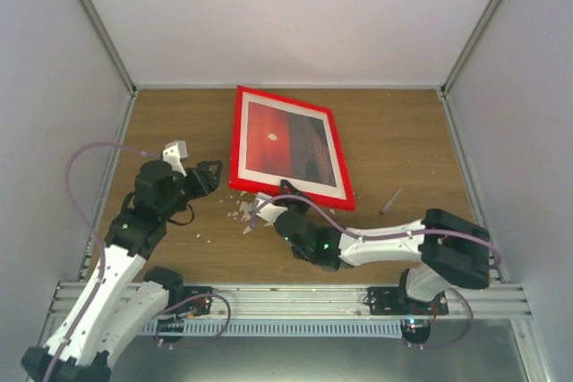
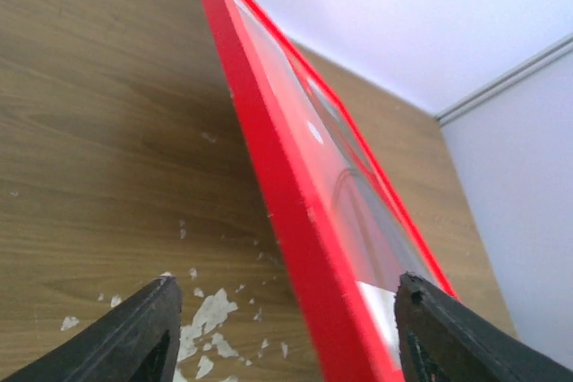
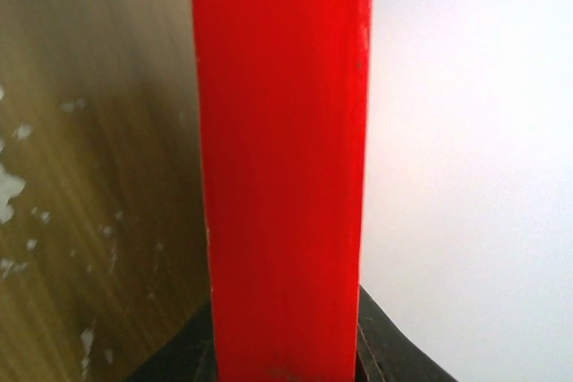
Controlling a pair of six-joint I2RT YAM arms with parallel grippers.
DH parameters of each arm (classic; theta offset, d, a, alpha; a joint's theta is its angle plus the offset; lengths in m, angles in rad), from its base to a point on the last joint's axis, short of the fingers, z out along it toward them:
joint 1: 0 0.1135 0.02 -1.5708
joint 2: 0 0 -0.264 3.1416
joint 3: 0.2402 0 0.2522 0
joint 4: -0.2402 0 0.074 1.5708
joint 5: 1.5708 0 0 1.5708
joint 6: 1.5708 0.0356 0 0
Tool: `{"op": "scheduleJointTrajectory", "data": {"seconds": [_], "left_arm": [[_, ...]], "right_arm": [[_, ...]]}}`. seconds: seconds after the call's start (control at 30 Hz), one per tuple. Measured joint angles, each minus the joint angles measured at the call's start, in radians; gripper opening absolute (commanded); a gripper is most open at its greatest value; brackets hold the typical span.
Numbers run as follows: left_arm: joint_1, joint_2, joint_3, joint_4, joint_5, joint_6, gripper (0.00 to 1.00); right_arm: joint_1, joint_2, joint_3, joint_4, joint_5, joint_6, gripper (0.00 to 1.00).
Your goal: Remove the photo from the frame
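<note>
The frame (image 1: 236, 136) has a bright red rim and stands tilted up off the wooden table, face toward the camera. The photo (image 1: 282, 136), a red sunset with a small white sun, sits inside it behind a white mat border (image 1: 300, 188). My right gripper (image 1: 285, 192) is shut on the frame's near rim; in the right wrist view the red rim (image 3: 282, 167) fills the middle between my fingers (image 3: 394, 355). My left gripper (image 1: 210, 176) is open at the frame's near left corner. In the left wrist view the rim (image 2: 269, 176) runs between the spread fingers (image 2: 148, 333) without touching them.
White flakes (image 1: 237, 214) lie scattered on the table below the frame, and show in the left wrist view (image 2: 206, 319). A small thin stick (image 1: 390, 200) lies to the right. Grey walls close in the table on three sides; a metal rail (image 1: 286, 297) runs along the near edge.
</note>
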Motion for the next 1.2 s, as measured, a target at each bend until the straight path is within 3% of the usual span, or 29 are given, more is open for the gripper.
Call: {"op": "scheduleJointTrajectory", "data": {"seconds": [0.3,0.57,0.83,1.2], "left_arm": [[0.003,-0.137,0.001,-0.021,-0.065,-0.053,0.82],[0.003,-0.170,-0.005,-0.026,-0.086,-0.072,0.86],[0.003,-0.168,-0.060,-0.018,-0.076,-0.097,0.88],[0.003,-0.113,-0.211,0.050,-0.005,-0.143,0.89]], "right_arm": [[-0.005,-0.210,0.000,0.042,-0.112,0.071,0.01],[-0.034,-0.355,-0.030,0.129,-0.258,0.251,0.01],[-0.129,-0.439,-0.132,0.262,-0.339,0.550,0.01],[-0.293,-0.484,-0.275,0.313,-0.331,1.110,0.01]]}}
